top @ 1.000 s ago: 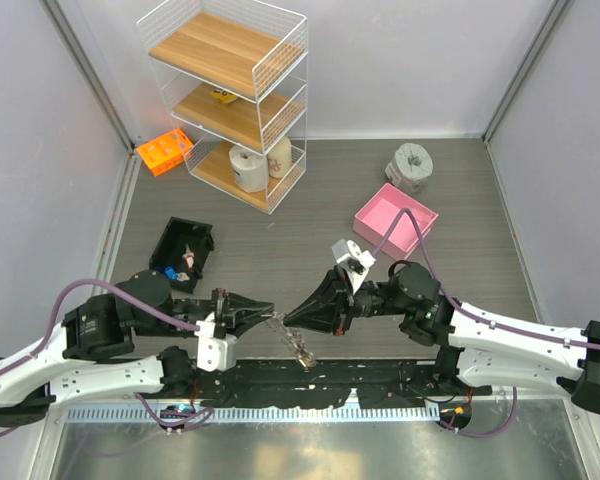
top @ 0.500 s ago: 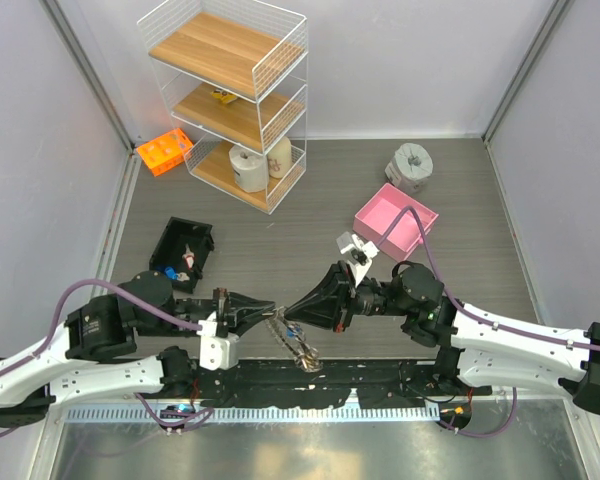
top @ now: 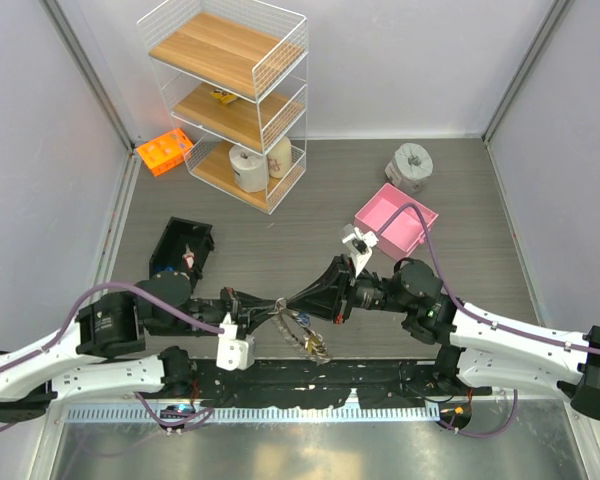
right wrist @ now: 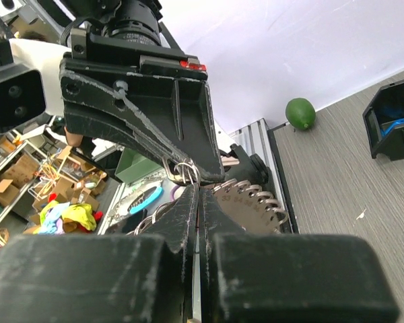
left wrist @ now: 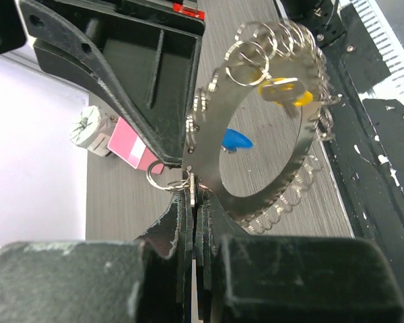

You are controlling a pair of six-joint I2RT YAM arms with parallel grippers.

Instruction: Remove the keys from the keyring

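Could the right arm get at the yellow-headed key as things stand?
Probably not yet. The right gripper is shut on the keyring, tip to tip with the left gripper, so it is occupied. The yellow-headed key hangs uncovered on the ring's opposite side; it must let go first.

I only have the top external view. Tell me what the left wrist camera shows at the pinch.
Observer: The left gripper is shut on the keyring at its rim.
Operator: Report which keys show there.
Observer: A yellow-headed key hangs near the loop's top. A blue head shows through the loop.
Operator: Now give me the right wrist.
Observer: A small green round object lies left of the black bin.
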